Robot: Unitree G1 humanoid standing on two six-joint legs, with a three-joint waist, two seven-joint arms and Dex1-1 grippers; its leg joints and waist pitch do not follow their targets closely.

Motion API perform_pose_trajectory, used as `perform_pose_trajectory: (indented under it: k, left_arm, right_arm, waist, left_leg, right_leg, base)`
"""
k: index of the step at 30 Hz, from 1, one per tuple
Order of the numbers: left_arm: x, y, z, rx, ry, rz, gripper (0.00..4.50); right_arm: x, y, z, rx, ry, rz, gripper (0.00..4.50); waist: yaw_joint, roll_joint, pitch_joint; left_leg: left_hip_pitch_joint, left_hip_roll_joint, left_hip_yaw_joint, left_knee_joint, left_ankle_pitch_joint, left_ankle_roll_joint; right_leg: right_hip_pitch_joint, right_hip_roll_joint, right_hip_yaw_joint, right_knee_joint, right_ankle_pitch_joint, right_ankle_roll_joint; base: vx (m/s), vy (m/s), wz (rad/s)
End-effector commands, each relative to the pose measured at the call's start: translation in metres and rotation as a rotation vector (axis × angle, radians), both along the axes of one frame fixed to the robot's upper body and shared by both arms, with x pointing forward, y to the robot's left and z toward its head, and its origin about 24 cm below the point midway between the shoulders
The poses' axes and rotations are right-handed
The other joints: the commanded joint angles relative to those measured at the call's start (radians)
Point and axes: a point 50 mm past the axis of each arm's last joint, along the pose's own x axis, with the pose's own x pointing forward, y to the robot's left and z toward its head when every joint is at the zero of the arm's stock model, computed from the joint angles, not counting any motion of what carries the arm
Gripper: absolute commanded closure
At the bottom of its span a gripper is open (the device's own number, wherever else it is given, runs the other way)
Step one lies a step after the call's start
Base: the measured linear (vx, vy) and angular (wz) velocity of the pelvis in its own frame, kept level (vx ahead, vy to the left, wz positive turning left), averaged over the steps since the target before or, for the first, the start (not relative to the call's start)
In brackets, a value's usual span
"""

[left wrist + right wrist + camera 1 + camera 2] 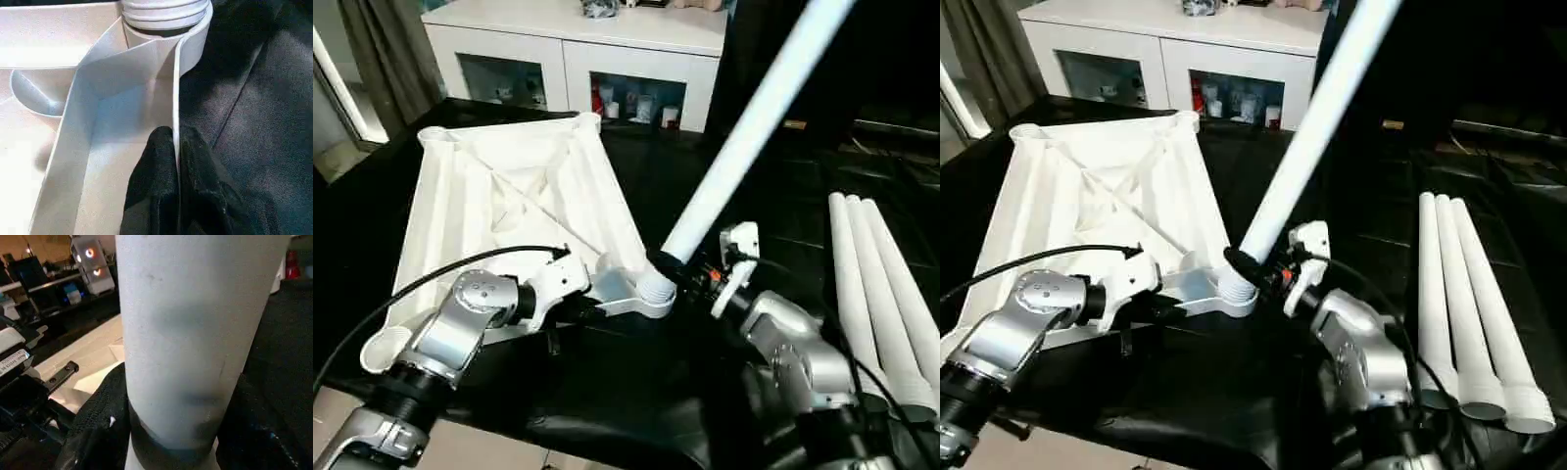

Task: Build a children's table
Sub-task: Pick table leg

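- The top [509,191] is seen lying upside down on the black cloth [636,392], ribs upward, at about 10 o'clock in the head views; a round socket [435,137] is seen at its far corner and another [377,351] at its near left corner
- The left gripper [175,161] is closed on the thin upright edge wall of the top close to the near right corner; in the left wrist view one black finger is placed on each side of that wall
- The corner socket [651,294] is found near the centre of the head views, just past the left gripper, with the threaded end of a leg set into it
- That leg [744,127] is held tilted, rising from the socket toward 1 o'clock and out past the upper edge
- The right gripper [677,266] is clenched round the leg just above the threads; in the right wrist view the black fingers [105,421] are wrapped round both sides of the tube
- Three legs [1459,294] are laid side by side, touching, on the cloth at 3 o'clock, well apart from the top, their wider ends toward the robot
- A white cabinet [578,59] with glass doors is seen behind the cloth at 12 o'clock
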Motion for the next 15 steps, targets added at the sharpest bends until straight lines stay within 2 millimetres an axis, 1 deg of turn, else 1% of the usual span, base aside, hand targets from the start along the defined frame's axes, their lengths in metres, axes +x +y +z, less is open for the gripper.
perform_pose_trajectory:
  k: [1, 2, 5, 7, 9, 10, 11, 13, 15]
  left_arm:
    - [0.009, 0.001, 0.009, -0.011, -0.057, 0.027, 4.50]
    - [0.009, 0.002, 0.009, -0.002, -0.061, 0.027, 4.50]
    - [0.010, 0.003, 0.010, 0.001, -0.063, 0.028, 4.50]
    - [0.010, 0.005, 0.010, 0.005, -0.065, 0.032, 4.50]
    - [0.010, 0.006, 0.010, 0.007, -0.065, 0.034, 4.50]
    - [0.009, 0.007, 0.009, 0.009, -0.064, 0.035, 4.50]
    - [0.008, 0.009, 0.007, 0.014, -0.062, 0.037, 4.50]
    - [0.007, 0.009, 0.007, 0.014, -0.060, 0.037, 4.50]
    - [0.005, 0.009, 0.007, 0.013, -0.058, 0.035, 4.50]
  right_arm:
    - [-0.005, 0.003, -0.007, -0.053, 0.000, 0.022, 2.62]
    - [-0.007, 0.006, -0.008, -0.103, -0.024, 0.047, 2.62]
    - [-0.007, 0.008, -0.008, -0.134, -0.042, 0.063, 2.62]
    - [-0.007, 0.012, -0.006, -0.153, -0.062, 0.088, 2.62]
    - [-0.007, 0.014, -0.005, -0.160, -0.072, 0.101, 2.62]
    - [-0.007, 0.015, -0.005, -0.168, -0.079, 0.112, 2.62]
    - [-0.007, 0.018, -0.004, -0.178, -0.083, 0.134, 2.62]
    - [-0.006, 0.019, -0.003, -0.186, -0.083, 0.147, 2.62]
    - [-0.006, 0.022, -0.003, -0.208, -0.075, 0.180, 2.62]
  waist:
    - [0.004, 0.007, -0.059]
    - [0.005, 0.007, -0.058]
    - [0.004, 0.006, -0.056]
    - [0.005, 0.001, -0.056]
    - [0.005, 0.001, -0.055]
    - [0.005, -0.001, -0.055]
    - [0.005, -0.006, -0.054]
    - [0.005, -0.004, -0.054]
    - [0.003, -0.016, -0.053]
  left_leg:
    - [0.007, 0.064, -0.024, -0.077, -0.167, 0.015]
    - [0.007, 0.064, -0.024, -0.078, -0.174, 0.014]
    - [0.009, 0.065, -0.025, -0.081, -0.199, 0.009]
    - [0.008, 0.066, -0.025, -0.081, -0.199, 0.011]
    - [0.007, 0.066, -0.025, -0.081, -0.195, 0.014]
    - [0.007, 0.066, -0.025, -0.082, -0.195, 0.016]
    - [0.007, 0.067, -0.025, -0.083, -0.195, 0.019]
    - [0.005, 0.067, -0.025, -0.083, -0.188, 0.021]
    - [0.005, 0.067, -0.023, -0.083, -0.187, 0.025]
  right_leg:
    - [0.042, -0.081, 0.041, -0.076, -0.089, -0.258]
    - [0.041, -0.081, 0.040, -0.078, -0.104, -0.256]
    - [0.039, -0.082, 0.042, -0.081, -0.142, -0.248]
    - [0.040, -0.083, 0.043, -0.082, -0.154, -0.244]
    - [0.038, -0.083, 0.043, -0.082, -0.157, -0.241]
    - [0.039, -0.083, 0.043, -0.082, -0.161, -0.240]
    - [0.038, -0.084, 0.043, -0.083, -0.174, -0.237]
    - [0.038, -0.084, 0.043, -0.082, -0.171, -0.235]
    - [0.037, -0.083, 0.043, -0.084, -0.177, -0.232]
  base:
    - [0.000, 0.000, 0.00]
    - [0.000, 0.000, 0.00]
    - [0.000, 0.000, 0.00]
    - [0.000, 0.000, 0.00]
    - [0.000, 0.000, 0.00]
    - [0.000, 0.000, 0.00]
    - [0.000, 0.000, 0.00]
    - [0.000, 0.000, 0.00]
    - [0.000, 0.000, 0.00]
